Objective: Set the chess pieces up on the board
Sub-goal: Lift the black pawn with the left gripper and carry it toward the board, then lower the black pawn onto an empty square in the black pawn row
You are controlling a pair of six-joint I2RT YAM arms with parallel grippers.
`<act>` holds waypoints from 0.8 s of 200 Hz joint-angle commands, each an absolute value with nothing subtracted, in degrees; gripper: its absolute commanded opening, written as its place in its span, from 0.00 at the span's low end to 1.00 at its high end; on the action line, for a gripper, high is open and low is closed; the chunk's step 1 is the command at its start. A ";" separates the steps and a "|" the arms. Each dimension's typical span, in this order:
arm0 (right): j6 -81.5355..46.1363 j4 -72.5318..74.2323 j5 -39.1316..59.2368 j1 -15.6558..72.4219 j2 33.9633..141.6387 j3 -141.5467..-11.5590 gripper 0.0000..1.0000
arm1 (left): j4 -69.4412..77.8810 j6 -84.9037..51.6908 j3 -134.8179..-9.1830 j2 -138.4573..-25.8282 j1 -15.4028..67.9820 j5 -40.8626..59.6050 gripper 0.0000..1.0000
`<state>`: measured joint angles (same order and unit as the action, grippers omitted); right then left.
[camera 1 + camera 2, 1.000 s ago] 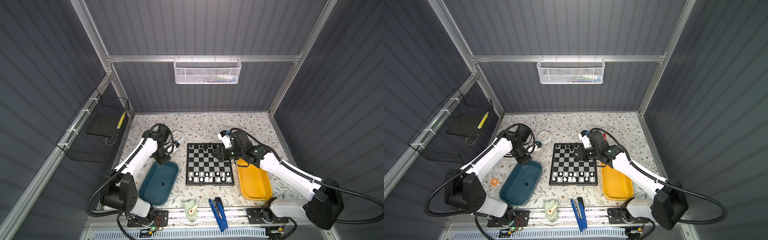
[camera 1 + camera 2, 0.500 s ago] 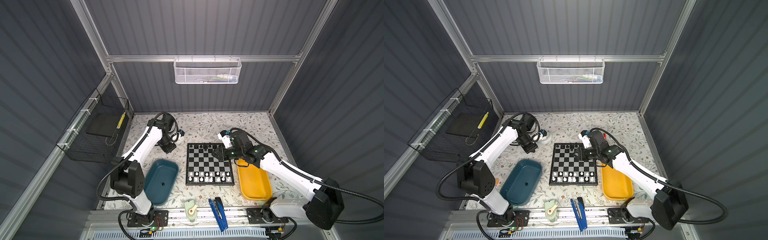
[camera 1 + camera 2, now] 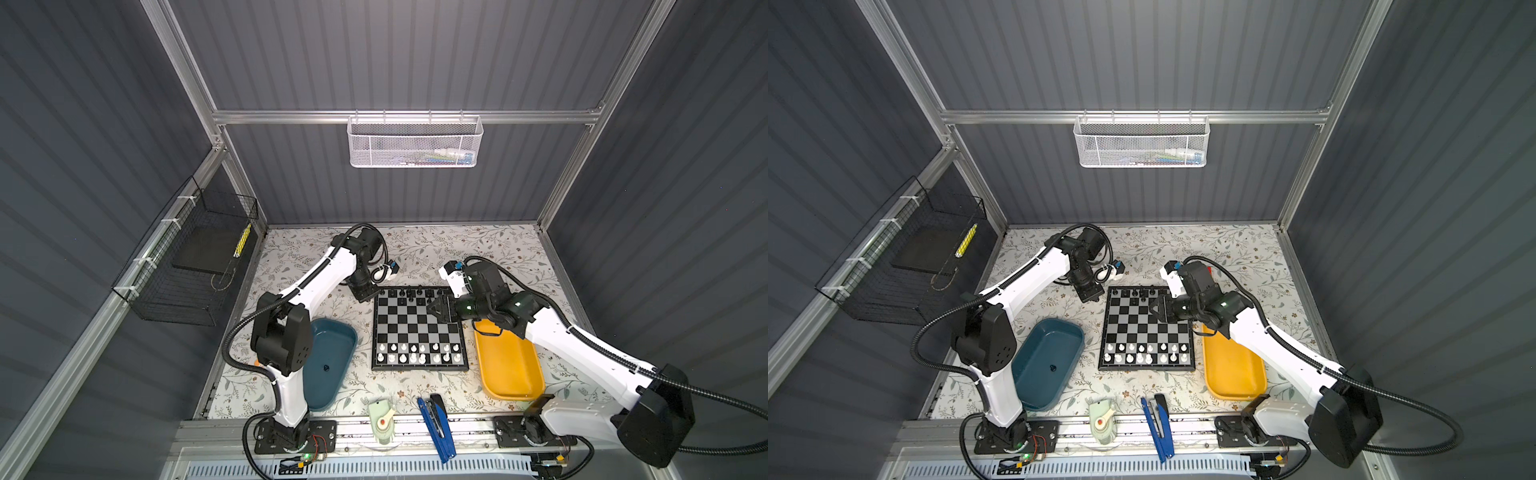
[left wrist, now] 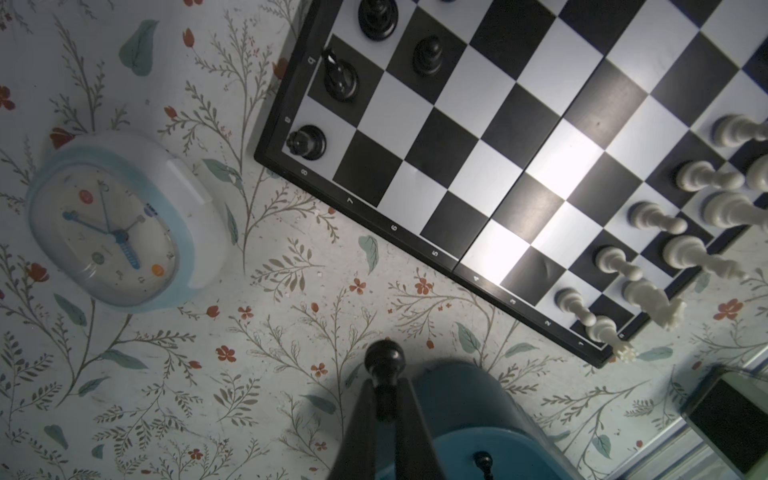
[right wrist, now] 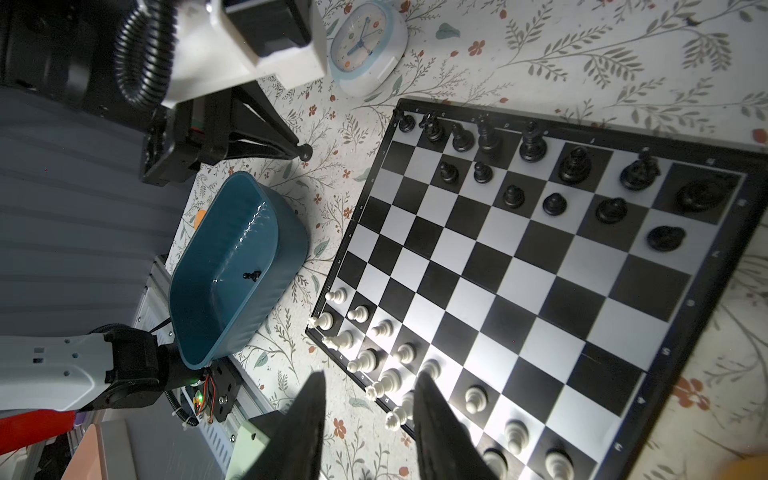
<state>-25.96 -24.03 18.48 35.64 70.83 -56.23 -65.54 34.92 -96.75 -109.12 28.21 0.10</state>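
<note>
The left gripper point(image 4: 384, 395) has its jaws clenched on a black pawn point(image 4: 384, 360). The stem is pinched between the two dark fingers point(image 4: 360, 419) and the round head sticks out beyond their tips. In both top views this gripper point(image 3: 365, 293) hangs over the counter point(image 3: 316, 253) just beside the far left corner of the board point(image 3: 415, 325). The pawn is clear of the counter. A small white and blue clock point(image 4: 120, 220) lies on the counter near that same corner.

The right gripper point(image 5: 368, 388) has its jaws partly parted, with nothing between them and nothing touching them. In a top view it point(image 3: 1158, 311) hovers over the right side of the board, near the far rows.

The board lies flat in the middle of the counter, between the teal tray point(image 3: 351, 332) on its left and the yellow tray point(image 3: 536, 374) on its right. The black pieces point(image 5: 532, 143) stand upright along its far edge, with a shorter line of black pawns point(image 5: 555, 203) in front of them. The white pieces point(image 3: 417, 353) stand in the two rows at the near edge. One more black piece point(image 5: 251, 275) lies on its side on the floor of the teal tray.
</note>
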 commanded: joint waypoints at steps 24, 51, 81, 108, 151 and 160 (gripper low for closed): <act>-26.45 -26.37 16.46 35.86 68.31 -55.02 0.38 | -64.37 34.62 -100.59 -113.64 29.45 1.96 0.06; -26.63 -27.20 16.12 35.94 67.68 -54.93 0.38 | -63.56 34.63 -102.58 -116.37 30.42 2.11 0.06; -26.64 -28.00 15.92 35.88 67.03 -54.93 0.38 | -63.03 34.79 -104.25 -118.95 31.15 1.91 0.06; -26.45 -28.67 15.65 35.90 66.57 -54.85 0.38 | -62.23 35.01 -104.14 -120.03 31.51 1.53 0.06; -26.58 -28.61 15.48 35.86 66.24 -54.50 0.38 | -61.21 35.49 -104.09 -121.08 31.64 0.57 0.06; -26.72 -28.41 15.57 35.88 66.18 -54.33 0.38 | -61.23 35.53 -104.24 -121.41 31.64 0.39 0.06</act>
